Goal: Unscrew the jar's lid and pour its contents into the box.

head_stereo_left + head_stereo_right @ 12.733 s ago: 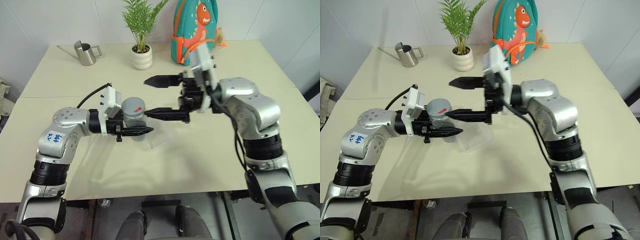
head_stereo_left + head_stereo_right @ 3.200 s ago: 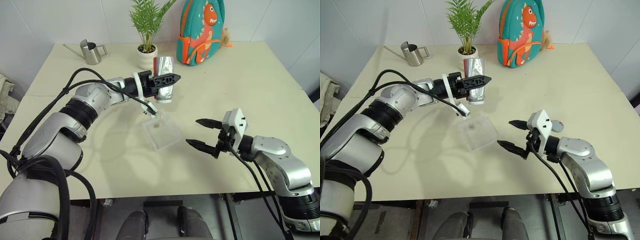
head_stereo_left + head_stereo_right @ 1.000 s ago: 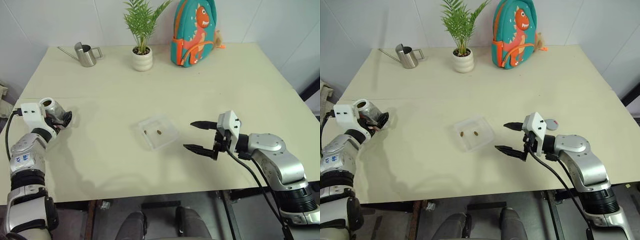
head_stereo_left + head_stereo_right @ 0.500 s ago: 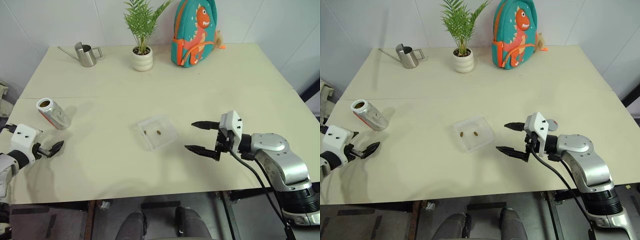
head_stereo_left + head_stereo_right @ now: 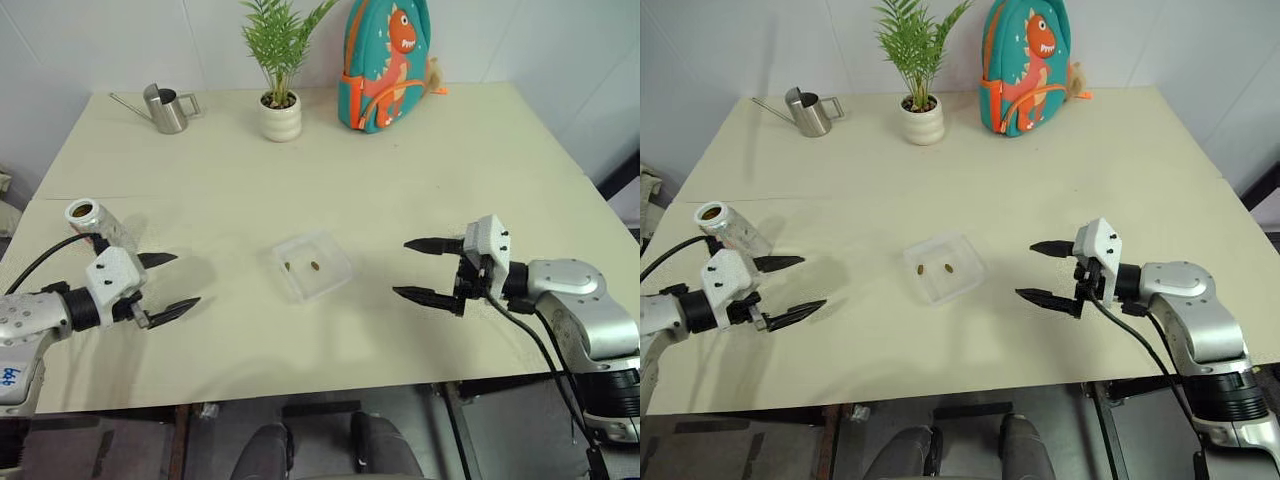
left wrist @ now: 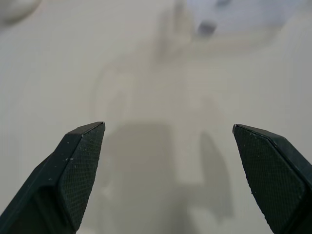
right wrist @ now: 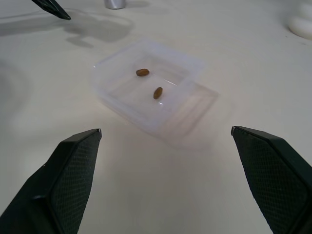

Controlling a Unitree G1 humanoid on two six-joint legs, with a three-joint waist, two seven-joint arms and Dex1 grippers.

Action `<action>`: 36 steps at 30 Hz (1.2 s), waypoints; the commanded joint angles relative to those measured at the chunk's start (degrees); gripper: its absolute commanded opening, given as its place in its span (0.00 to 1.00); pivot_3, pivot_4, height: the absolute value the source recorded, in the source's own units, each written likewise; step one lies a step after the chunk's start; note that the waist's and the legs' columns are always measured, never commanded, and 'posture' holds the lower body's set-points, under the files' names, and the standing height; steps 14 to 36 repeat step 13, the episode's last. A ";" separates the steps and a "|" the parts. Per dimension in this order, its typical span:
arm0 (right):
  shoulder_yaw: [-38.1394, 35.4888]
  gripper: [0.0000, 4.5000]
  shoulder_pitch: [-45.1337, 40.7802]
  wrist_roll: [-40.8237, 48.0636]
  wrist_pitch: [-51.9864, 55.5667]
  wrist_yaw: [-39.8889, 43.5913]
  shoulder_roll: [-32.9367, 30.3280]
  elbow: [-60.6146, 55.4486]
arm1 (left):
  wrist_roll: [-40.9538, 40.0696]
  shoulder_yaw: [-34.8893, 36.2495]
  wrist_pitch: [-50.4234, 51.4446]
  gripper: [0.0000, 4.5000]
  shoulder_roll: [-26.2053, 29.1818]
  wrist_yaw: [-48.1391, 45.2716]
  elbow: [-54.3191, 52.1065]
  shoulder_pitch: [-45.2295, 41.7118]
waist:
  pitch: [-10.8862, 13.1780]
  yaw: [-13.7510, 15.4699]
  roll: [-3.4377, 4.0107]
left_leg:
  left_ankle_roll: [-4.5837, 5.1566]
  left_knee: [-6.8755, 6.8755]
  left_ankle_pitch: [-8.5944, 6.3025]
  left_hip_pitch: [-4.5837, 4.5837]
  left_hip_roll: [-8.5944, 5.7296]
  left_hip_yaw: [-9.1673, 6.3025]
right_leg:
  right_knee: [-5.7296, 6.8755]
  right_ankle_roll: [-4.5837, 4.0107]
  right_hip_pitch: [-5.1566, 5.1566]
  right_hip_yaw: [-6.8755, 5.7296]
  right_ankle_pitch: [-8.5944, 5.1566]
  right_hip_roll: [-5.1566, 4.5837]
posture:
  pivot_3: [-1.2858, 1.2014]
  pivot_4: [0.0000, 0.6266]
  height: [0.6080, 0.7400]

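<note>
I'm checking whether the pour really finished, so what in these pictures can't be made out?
- The jar stands upright by the table's left edge; its inside is too small to read in the head views, so leftover contents cannot be ruled out.
- The lid's place: hidden behind the right tool and wrist.
- The box holds two brown pieces; it is blurred in the left wrist view.

A plain white-walled test room: a bare beige tabletop with props at twelve o'clock, plant, backpack, watering can.
</note>
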 commanded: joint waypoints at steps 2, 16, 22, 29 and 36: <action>-3.12 1.00 -2.01 0.37 -1.37 -0.22 -1.29 0.66 | -6.22 -0.37 5.29 0.99 -0.34 -2.43 -5.46 -3.83 | 0.01 -0.14 0.01 | -0.02 0.00 0.01 0.02 0.02 0.01 | 0.03 0.00 -0.01 0.01 0.00 0.04 | 0.52 0.24 1.00; -4.31 1.00 -1.38 -0.32 -1.55 -2.06 -1.88 0.40 | -3.60 -3.26 4.50 0.99 -4.83 -0.24 -4.06 -7.59 | 0.02 0.17 0.04 | -0.04 0.03 0.03 0.01 0.01 0.04 | 0.05 0.00 -0.01 0.01 0.00 0.14 | 0.52 0.24 1.00; -4.31 1.00 -1.38 -0.32 -1.55 -2.06 -1.88 0.40 | -3.60 -3.26 4.50 0.99 -4.83 -0.24 -4.06 -7.59 | 0.02 0.17 0.04 | -0.04 0.03 0.03 0.01 0.01 0.04 | 0.05 0.00 -0.01 0.01 0.00 0.14 | 0.52 0.24 1.00; -4.31 1.00 -1.38 -0.32 -1.55 -2.06 -1.88 0.40 | -3.60 -3.26 4.50 0.99 -4.83 -0.24 -4.06 -7.59 | 0.02 0.17 0.04 | -0.04 0.03 0.03 0.01 0.01 0.04 | 0.05 0.00 -0.01 0.01 0.00 0.14 | 0.52 0.24 1.00; -4.31 1.00 -1.38 -0.32 -1.55 -2.06 -1.88 0.40 | -3.60 -3.26 4.50 0.99 -4.83 -0.24 -4.06 -7.59 | 0.02 0.17 0.04 | -0.04 0.03 0.03 0.01 0.01 0.04 | 0.05 0.00 -0.01 0.01 0.00 0.14 | 0.52 0.24 1.00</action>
